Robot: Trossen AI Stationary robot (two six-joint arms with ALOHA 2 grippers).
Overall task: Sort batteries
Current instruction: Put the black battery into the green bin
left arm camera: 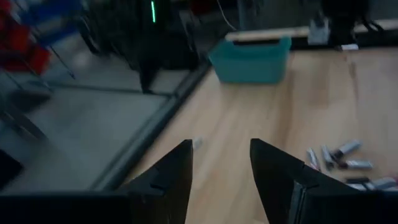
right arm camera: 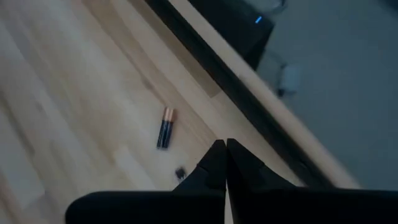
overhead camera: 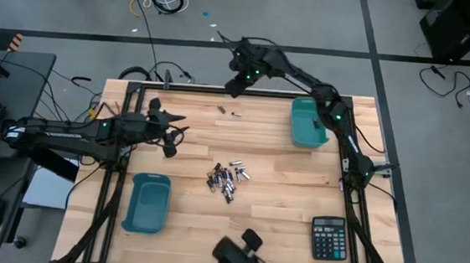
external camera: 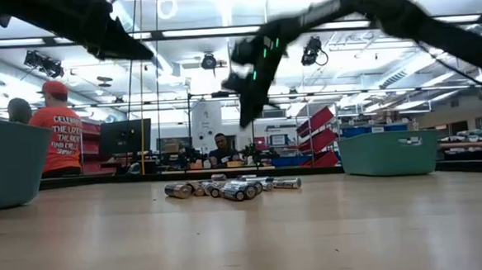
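Note:
A heap of small silver and black batteries [overhead camera: 227, 180] lies on the wooden table's middle, and the low view shows the same batteries [external camera: 231, 187] side by side. A black battery with a copper end [right arm camera: 165, 127] lies alone by the far edge, with another battery [overhead camera: 221, 109] close by. My left gripper [overhead camera: 171, 139] hovers open to the left of the heap, with nothing between its fingers [left arm camera: 221, 168]. My right gripper [overhead camera: 237, 83] hangs shut in the air over the far edge [right arm camera: 225, 152], beside the lone battery.
One teal bin [overhead camera: 147, 202] stands near the left front of the table and another teal bin [overhead camera: 307, 122] at the far right. A black calculator [overhead camera: 328, 238] lies near the right front corner. Bare wood surrounds the heap. People show in the room behind [external camera: 57, 128].

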